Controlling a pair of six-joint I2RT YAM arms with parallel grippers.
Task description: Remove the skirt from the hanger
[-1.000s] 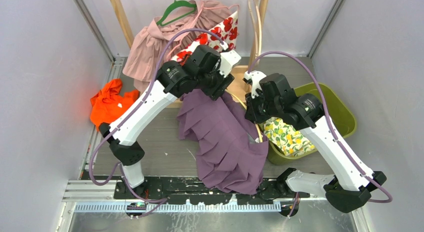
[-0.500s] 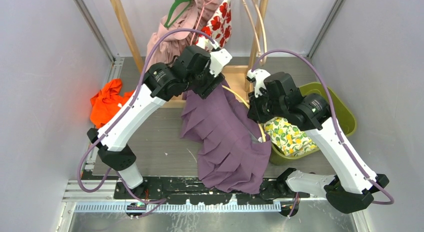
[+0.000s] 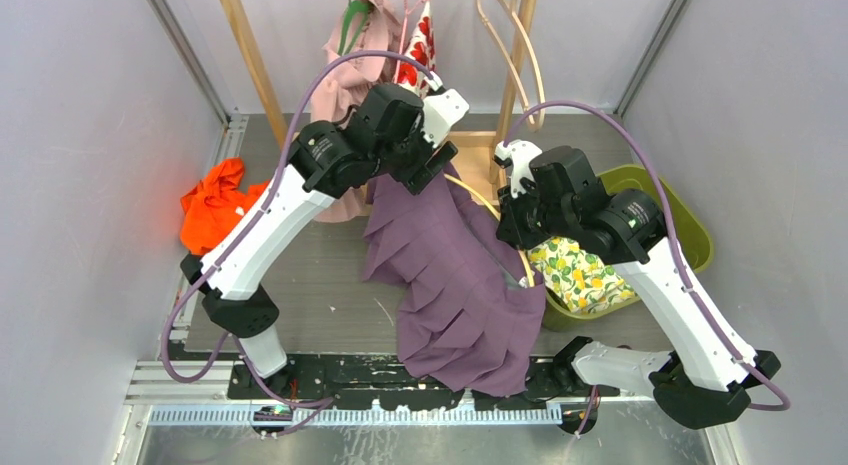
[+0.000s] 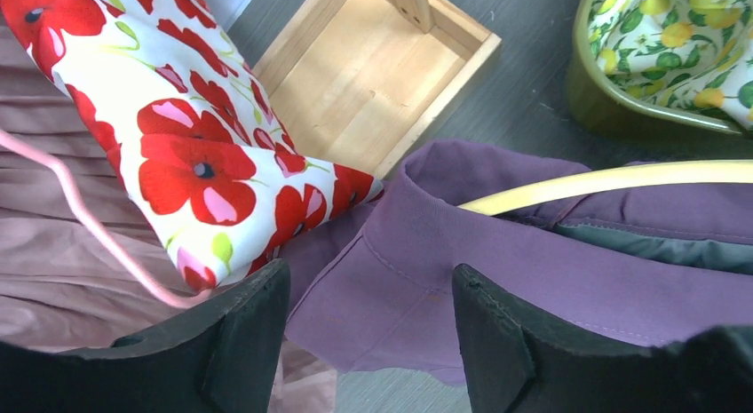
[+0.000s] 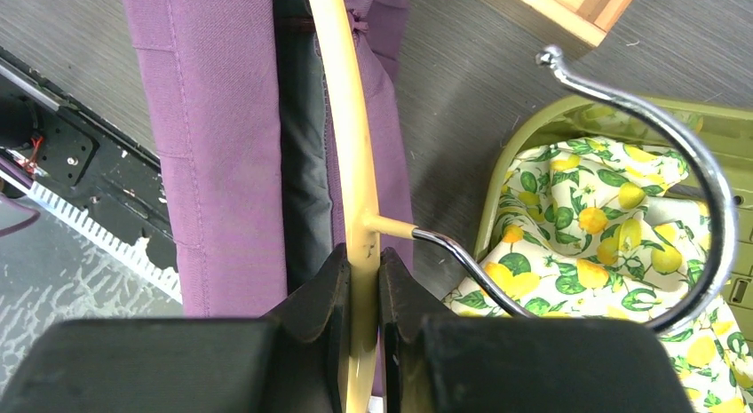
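Note:
The purple pleated skirt (image 3: 450, 275) drapes from mid-table down over the near rail, its waistband (image 4: 497, 271) still round the cream wooden hanger (image 5: 351, 120). My right gripper (image 5: 364, 253) is shut on the hanger bar just below its chrome hook (image 5: 684, 164), at the skirt's right edge (image 3: 510, 225). My left gripper (image 4: 371, 275) stands open over the waistband's far end (image 3: 440, 165). The purple cloth lies between and below its fingers without touching either. The hanger's tip (image 4: 604, 178) is hidden inside the waistband there.
A poppy-print garment (image 4: 195, 155) and a pink dress (image 3: 345, 95) hang on the wooden rack just behind the left gripper. The rack's base tray (image 4: 382, 84) lies beneath. A green bin (image 3: 690, 235) with lemon-print cloth (image 3: 575, 275) sits right. Orange cloth (image 3: 215, 205) lies left.
My left gripper has opened wider and shifted a little toward the rack. The hanging pink and poppy garments have swung and turned edge-on. The right arm has barely moved.

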